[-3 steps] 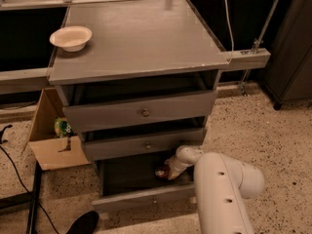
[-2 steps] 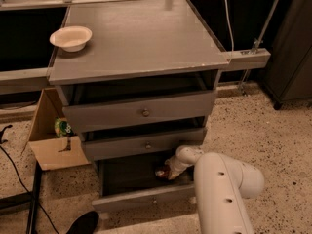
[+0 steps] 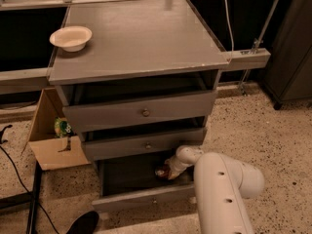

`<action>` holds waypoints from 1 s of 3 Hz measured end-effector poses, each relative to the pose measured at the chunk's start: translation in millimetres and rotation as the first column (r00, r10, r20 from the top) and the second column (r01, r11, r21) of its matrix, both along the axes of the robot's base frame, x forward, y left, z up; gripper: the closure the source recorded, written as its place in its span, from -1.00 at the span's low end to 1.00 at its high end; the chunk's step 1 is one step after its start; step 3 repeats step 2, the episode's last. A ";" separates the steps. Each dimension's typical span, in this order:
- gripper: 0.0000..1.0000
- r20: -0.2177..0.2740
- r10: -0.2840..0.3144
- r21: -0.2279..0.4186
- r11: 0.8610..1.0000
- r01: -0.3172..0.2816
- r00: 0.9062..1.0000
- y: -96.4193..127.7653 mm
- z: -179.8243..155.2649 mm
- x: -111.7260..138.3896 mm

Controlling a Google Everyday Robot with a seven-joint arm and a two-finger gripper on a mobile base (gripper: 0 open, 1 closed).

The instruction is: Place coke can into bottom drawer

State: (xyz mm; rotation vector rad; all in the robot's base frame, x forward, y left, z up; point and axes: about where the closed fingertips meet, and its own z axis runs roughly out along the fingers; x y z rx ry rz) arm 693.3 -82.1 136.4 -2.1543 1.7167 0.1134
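Currently logged:
claw (image 3: 167,171): mine, low inside the bottom drawer (image 3: 146,198); clenched or released, I cannot tell.
coke can (image 3: 161,171): at the claw's tip, within the drawer, probably being set down.
bottom drawer: open to receive the can.

Claw (image 3: 169,171) down in open grey bottom drawer (image 3: 146,197), right side, blurred in shadow. Small red-orange coke can (image 3: 161,171) just reddish smudge at claw, mostly covered; held or merely touching, cannot tell. White rounded robot arm (image 3: 224,189) clipped by bottom edge. Drawer's rear lost in dark. Brown cardboard box (image 3: 48,152) partly behind grey table (image 3: 136,48); green-yellow contents unreadable. Black rounded thing (image 3: 83,223) at bottom edge cut off, unidentifiable.
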 end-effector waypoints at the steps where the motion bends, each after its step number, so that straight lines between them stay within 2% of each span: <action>1: -1.00 -0.001 0.002 -0.001 1.000 -0.002 1.000 0.6 -0.7 -0.6; 3: -1.00 -0.001 0.002 -0.001 1.000 -0.002 1.000 0.6 -0.7 -0.6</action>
